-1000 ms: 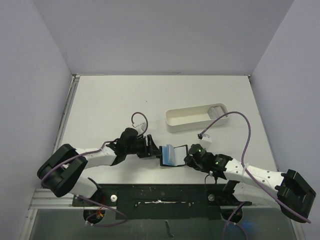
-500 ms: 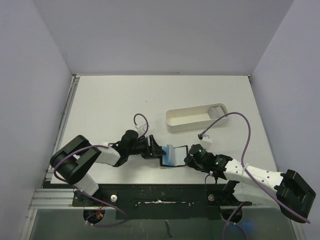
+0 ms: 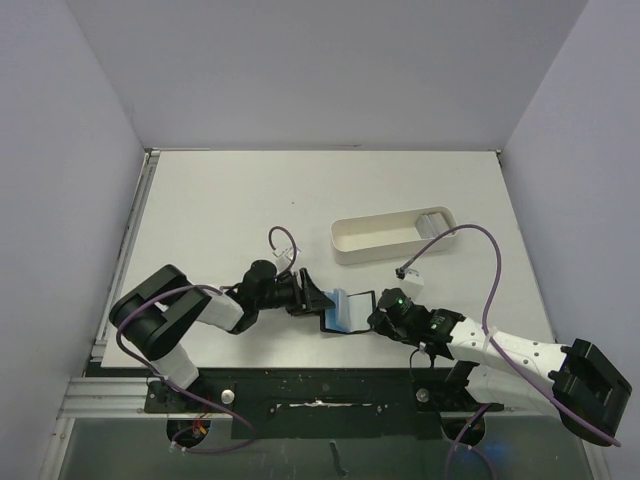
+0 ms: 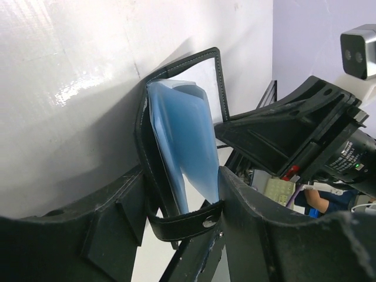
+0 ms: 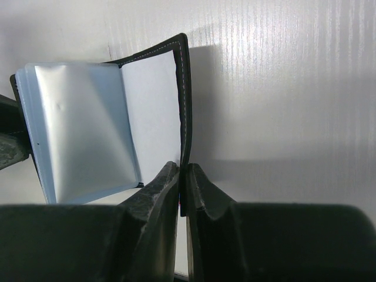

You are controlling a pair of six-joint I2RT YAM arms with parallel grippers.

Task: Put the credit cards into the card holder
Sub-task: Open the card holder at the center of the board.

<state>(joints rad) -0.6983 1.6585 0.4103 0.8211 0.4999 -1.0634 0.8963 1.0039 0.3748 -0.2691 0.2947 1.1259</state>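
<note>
Card holder [image 3: 345, 310] lies open near the counter [image 3: 220, 210] front, between both arms. R fingers [image 5: 158, 194] pinched tight on its right cover. L fingers [image 4: 252, 211] straddle the pocket side, can't tell if clamped. Grey cards [image 3: 432, 222] in white tray [image 3: 370, 245].

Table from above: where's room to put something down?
Bare: white tabletop behind the long white oval tray, and the far-left corner. Crowded: near edge, where left tool and right tool meet at the open black folding card holder.
</note>
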